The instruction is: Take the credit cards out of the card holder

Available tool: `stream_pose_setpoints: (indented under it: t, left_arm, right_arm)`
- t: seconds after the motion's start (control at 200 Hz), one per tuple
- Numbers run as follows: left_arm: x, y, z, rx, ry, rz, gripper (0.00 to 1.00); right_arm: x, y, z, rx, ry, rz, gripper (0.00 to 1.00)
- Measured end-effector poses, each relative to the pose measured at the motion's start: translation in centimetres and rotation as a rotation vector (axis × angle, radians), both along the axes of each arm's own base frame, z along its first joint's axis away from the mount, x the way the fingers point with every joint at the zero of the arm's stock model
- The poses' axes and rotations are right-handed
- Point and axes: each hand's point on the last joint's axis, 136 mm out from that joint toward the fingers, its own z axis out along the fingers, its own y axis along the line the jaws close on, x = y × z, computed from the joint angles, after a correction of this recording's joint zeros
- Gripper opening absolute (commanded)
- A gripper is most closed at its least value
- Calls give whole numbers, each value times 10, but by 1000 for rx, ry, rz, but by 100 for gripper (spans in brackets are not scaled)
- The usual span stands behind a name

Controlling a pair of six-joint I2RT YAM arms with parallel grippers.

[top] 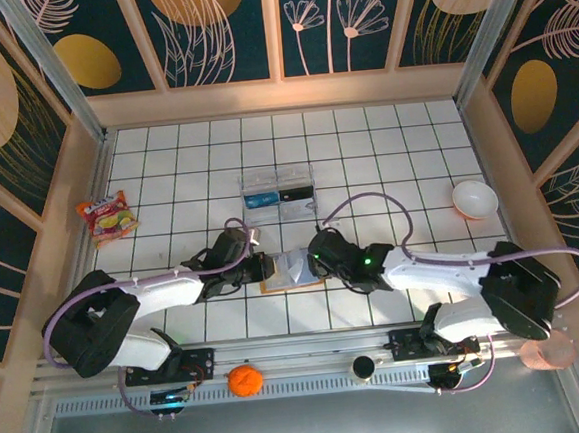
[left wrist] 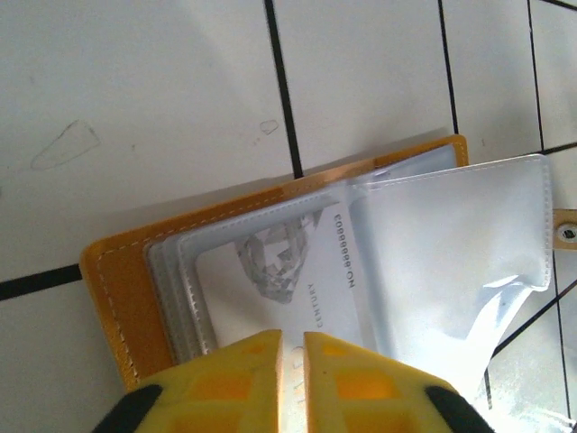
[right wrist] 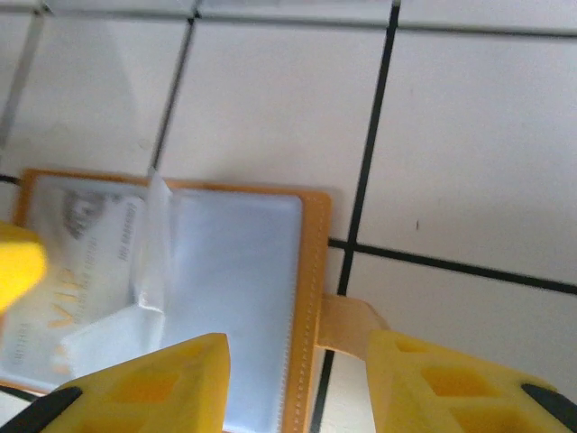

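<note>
The orange card holder lies open on the white tiles between my two grippers. In the left wrist view its orange cover holds clear plastic sleeves, and a pale grey credit card with a diamond picture sits inside one. One loose sleeve is flipped to the right. My left gripper hovers over that card's near end, its jaws a narrow slit apart with nothing pinched. My right gripper is open, one finger over the sleeves and the other on the strap tab.
A clear plastic box stands behind the card holder. A snack packet lies at the left wall and a white bowl at the right. An orange and a pink cup sit on the near rail.
</note>
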Motion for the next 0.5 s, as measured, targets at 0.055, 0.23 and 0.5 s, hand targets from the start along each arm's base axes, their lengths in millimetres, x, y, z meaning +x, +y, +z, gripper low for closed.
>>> stream_pose_setpoints:
  t: [0.055,0.23,0.5]
  left_arm:
    - [2,-3,5,-7,-7,-6,18]
    - [2,-21,22,-25,-21,-65,15]
    - [-19,-48,5,34,43,-192,14]
  right_arm:
    - [4,0,12,30,-22,2,45]
    - [16,-3,31,74,-55,-7,43]
    - [22,-7,39,116,-56,-14,38]
